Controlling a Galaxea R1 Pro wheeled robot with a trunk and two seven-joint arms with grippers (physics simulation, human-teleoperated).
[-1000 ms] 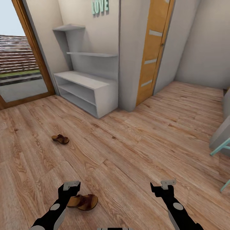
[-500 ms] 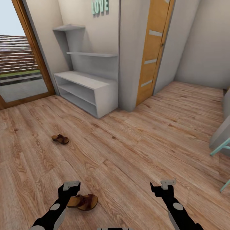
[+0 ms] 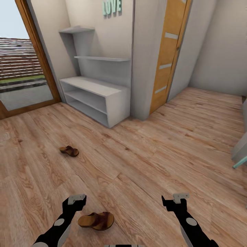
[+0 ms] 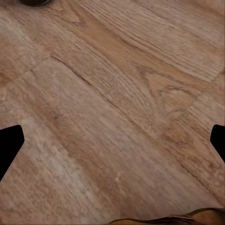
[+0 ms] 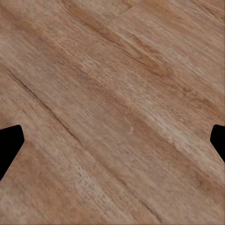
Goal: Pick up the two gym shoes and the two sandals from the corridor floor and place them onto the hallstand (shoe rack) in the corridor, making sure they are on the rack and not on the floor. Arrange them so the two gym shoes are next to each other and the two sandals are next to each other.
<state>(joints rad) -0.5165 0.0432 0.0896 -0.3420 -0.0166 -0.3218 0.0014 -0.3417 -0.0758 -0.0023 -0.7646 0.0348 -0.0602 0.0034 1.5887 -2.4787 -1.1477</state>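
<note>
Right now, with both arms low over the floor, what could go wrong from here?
1. The near sandal lies close beside the left gripper, close under the robot; driving forward might nudge or run over it.
2. The far sandal lies apart, so pairing them on the hallstand takes separate pickups.
3. No gym shoes are in view; they may get missed.

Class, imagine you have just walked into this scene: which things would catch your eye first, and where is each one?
Two brown sandals lie apart on the wood floor: the near sandal sits beside the left end effector, the far sandal further out toward the glass door. Against the wall stands a bare white shoe rack, with turquoise LOVE letters above it.
</note>
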